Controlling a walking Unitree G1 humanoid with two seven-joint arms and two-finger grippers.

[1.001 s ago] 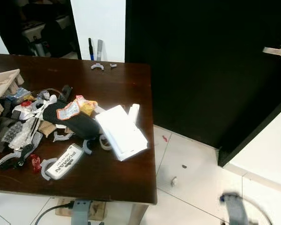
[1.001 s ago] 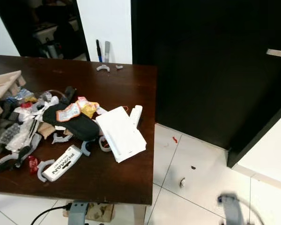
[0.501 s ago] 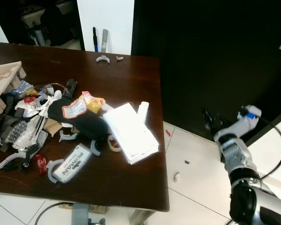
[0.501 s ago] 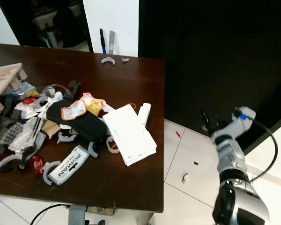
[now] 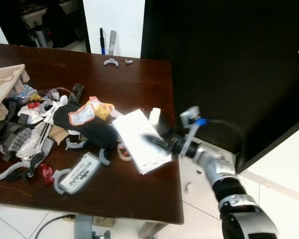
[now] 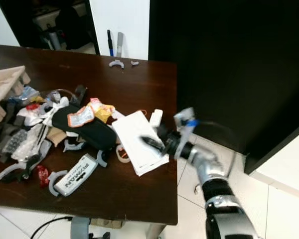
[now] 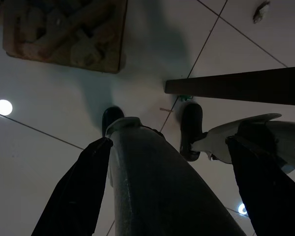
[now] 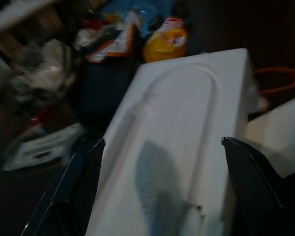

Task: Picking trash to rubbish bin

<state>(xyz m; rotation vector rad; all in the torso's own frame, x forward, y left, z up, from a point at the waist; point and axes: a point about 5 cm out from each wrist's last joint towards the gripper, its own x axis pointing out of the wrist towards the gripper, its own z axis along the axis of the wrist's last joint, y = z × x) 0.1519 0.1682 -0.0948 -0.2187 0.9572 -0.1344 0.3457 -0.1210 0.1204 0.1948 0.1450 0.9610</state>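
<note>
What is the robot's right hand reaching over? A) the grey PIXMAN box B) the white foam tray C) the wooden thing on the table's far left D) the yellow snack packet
B: the right gripper hangs open right above the white foam tray near the table's right edge, and its wrist camera sees the tray between its two black fingers.

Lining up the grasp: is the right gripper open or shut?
Open: in the wrist view its fingers stand wide apart over the white box.
</note>
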